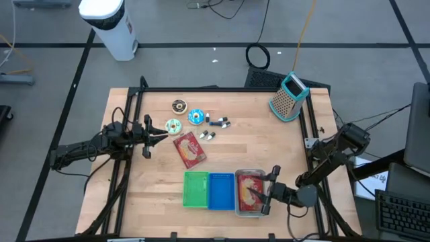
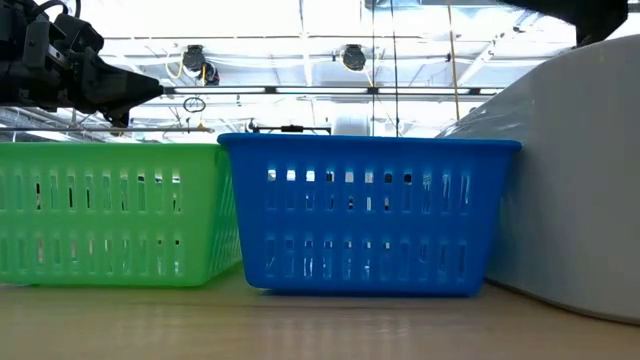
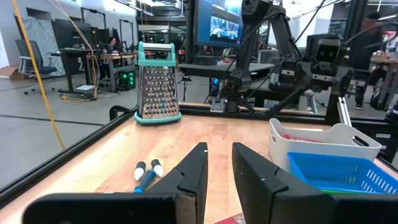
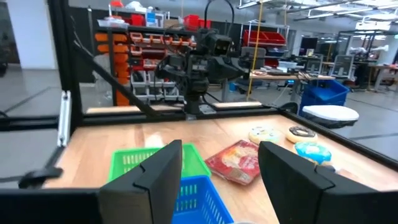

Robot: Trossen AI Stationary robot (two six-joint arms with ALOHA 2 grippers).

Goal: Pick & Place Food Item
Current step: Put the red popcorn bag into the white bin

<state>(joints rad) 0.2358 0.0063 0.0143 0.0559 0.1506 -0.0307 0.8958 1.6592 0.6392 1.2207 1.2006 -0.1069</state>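
Note:
A red food packet [image 1: 250, 191] lies inside the white bin [image 1: 240, 176] at the near right. My right gripper [image 1: 267, 193] hovers open just over the bin's right end, pointing toward the table's left, with nothing between its fingers [image 4: 155, 171]. A second red packet [image 1: 190, 149] lies flat on the table's middle and also shows in the right wrist view [image 4: 236, 160]. My left gripper [image 1: 158, 135] waits at the table's left, level, its fingers [image 3: 193, 168] a narrow gap apart and empty.
A green basket [image 1: 197, 189] and a blue basket [image 1: 222, 191] stand left of the white bin. Three toy donuts [image 1: 179, 105] and some small markers [image 1: 218, 122] lie at the far middle. A grater [image 1: 289, 97] stands at the far right.

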